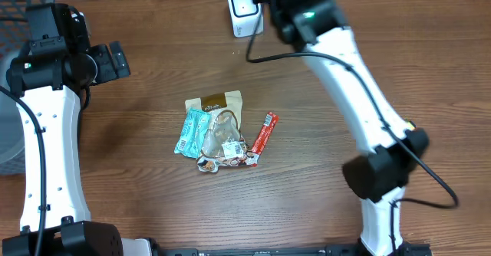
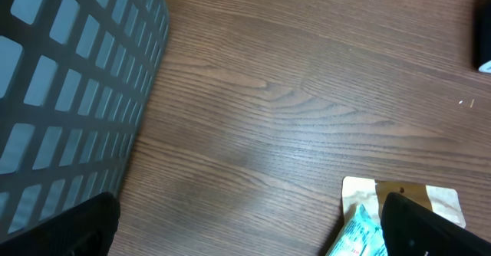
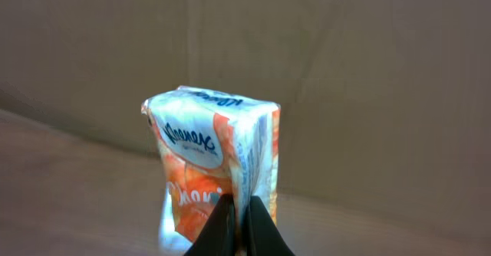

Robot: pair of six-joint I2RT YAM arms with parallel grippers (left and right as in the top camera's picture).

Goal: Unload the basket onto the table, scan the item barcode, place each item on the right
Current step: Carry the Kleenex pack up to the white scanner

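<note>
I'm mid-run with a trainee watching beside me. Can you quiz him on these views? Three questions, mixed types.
1. True or false: the right gripper is shut on the tissue pack.
2. Where does the white scanner stand?
A) at the far edge, by the end of the right arm
B) inside the basket
C) under the pile of packets
3. Fill in: the left gripper is ___, holding nothing.

Key: 1 true; 2 A; 3 open.
</note>
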